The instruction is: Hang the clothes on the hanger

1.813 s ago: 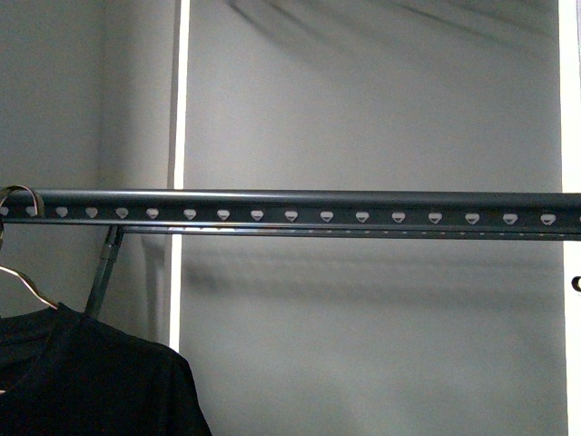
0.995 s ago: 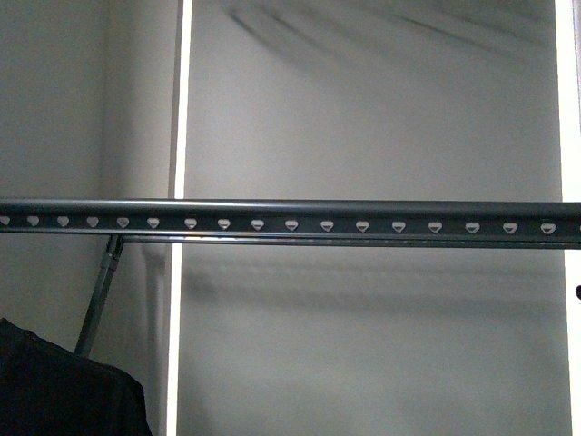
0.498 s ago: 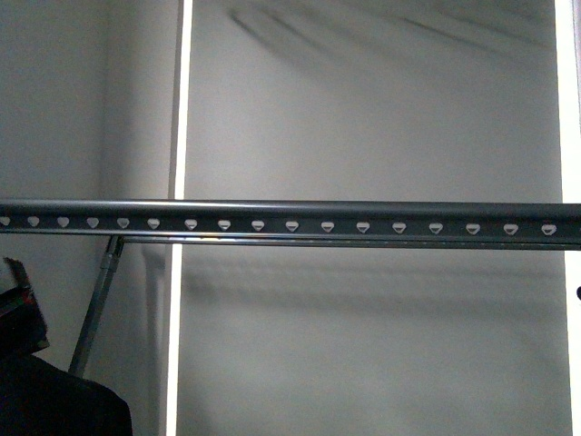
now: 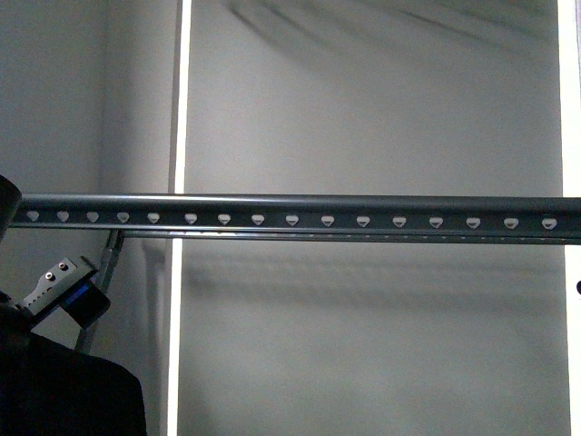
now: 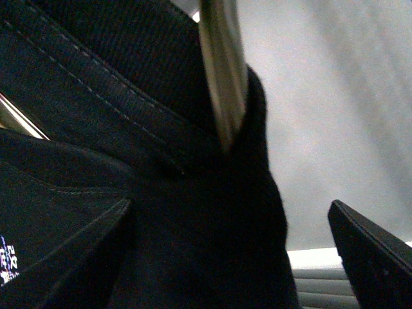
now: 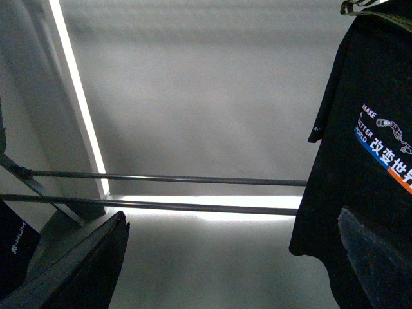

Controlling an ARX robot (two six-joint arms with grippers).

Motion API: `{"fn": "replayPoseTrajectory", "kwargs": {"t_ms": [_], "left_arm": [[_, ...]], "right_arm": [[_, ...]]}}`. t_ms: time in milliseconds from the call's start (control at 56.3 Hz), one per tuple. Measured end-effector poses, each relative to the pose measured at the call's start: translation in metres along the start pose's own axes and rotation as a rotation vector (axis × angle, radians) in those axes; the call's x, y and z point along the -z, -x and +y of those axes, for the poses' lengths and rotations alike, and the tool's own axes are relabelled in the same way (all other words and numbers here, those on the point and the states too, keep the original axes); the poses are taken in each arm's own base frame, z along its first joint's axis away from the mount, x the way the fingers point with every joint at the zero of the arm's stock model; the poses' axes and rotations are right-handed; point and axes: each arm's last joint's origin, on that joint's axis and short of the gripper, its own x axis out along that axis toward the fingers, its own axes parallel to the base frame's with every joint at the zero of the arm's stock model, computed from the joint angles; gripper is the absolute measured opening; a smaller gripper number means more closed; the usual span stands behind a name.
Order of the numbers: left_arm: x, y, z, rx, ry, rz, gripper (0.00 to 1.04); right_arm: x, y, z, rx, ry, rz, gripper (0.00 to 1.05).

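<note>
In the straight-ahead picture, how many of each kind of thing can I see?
Dark grey rail with heart-shaped holes: 1
Black T-shirt: 1
Robot's left arm: 1
Slanted strut under the rail: 1
Total: 4

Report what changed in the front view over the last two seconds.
The T-shirt dropped lower into the left corner, and its coat hanger no longer shows in the front view. The left arm rose into view above the shirt. The rail stayed level.
</note>
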Motion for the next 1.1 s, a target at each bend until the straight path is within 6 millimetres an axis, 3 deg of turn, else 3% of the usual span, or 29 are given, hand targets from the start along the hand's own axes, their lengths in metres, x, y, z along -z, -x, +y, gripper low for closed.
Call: {"fn": "replayPoseTrajectory", "kwargs": {"t_ms": [302,462,569,906,1102], "left_arm": [[0.001,-0.008,0.0,-0.011,-0.031,0.02,0.46],[0.003,0.003,0.005,0.008,-0.086,0.062,0.23],[0.008,0.024,0.017,0.035,-0.134,0.12,0.04],[0.01,0.095,0.066,0.153,-0.364,0.325,0.04],[0.01,0.125,0.073,0.367,-0.561,0.452,0.04]], "right_arm": [[0.0,0.0,0.0,0.0,0.0,0.0,0.97],[0.0,0.0,0.0,0.0,0.0,0.0,0.97],[0.0,0.0,0.0,0.0,0.0,0.0,0.97],[0.0,0.0,0.0,0.0,0.0,0.0,0.97],[0.0,0.0,0.0,0.0,0.0,0.0,0.97]]}}
